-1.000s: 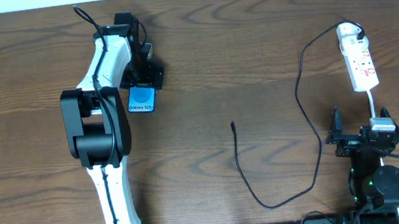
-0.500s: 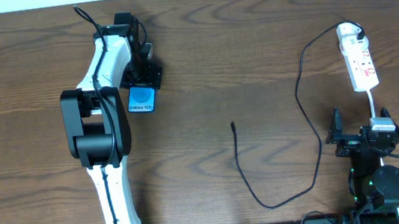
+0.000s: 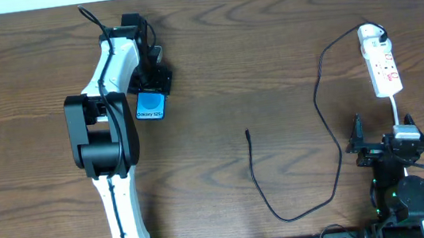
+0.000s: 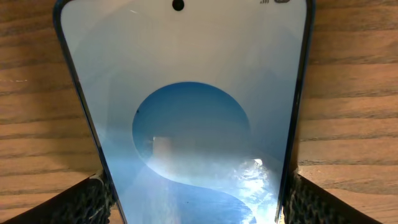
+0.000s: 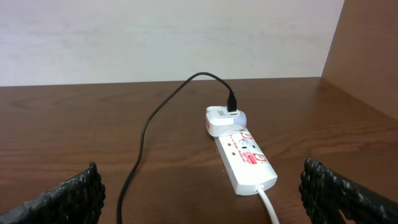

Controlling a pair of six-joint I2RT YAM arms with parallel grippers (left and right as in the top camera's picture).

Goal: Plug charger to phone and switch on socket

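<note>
Brown wood-grain table (image 3: 268,48) carries everything here. At the far left, the left gripper (image 3: 150,90) stands over one end of the phone (image 3: 151,107). Its wrist camera shows the blue lit screen (image 4: 193,124) filling the space between the two black fingers (image 4: 93,199). The pads appear to press both long edges, so the left gripper (image 4: 199,202) looks clamped on the phone, though the contact sits at the very bottom of the frame. The phone lies flat on the wood and stretches away from the fingertips.

Off to that gripper's right, well apart from it, the charger (image 3: 318,99) lies loose on the table. Its small plug tip (image 3: 247,133) is untouched, between the two grippers. The thin black cable loops down and then climbs to a white adapter (image 3: 370,34) seated in the far end of the socket (image 3: 383,69).

At the right, the right gripper (image 3: 382,136) has its fingers (image 5: 62,199) spread wide with nothing between them. The socket (image 5: 245,158) lies straight ahead of the right gripper (image 5: 200,186), apart from the fingertips, red marks up, with the adapter (image 5: 222,118) at its far end. The charger cable (image 5: 146,140) trails from the adapter toward the left finger. The white cord (image 5: 268,202) runs from the strip's near end back toward the gripper.
</note>
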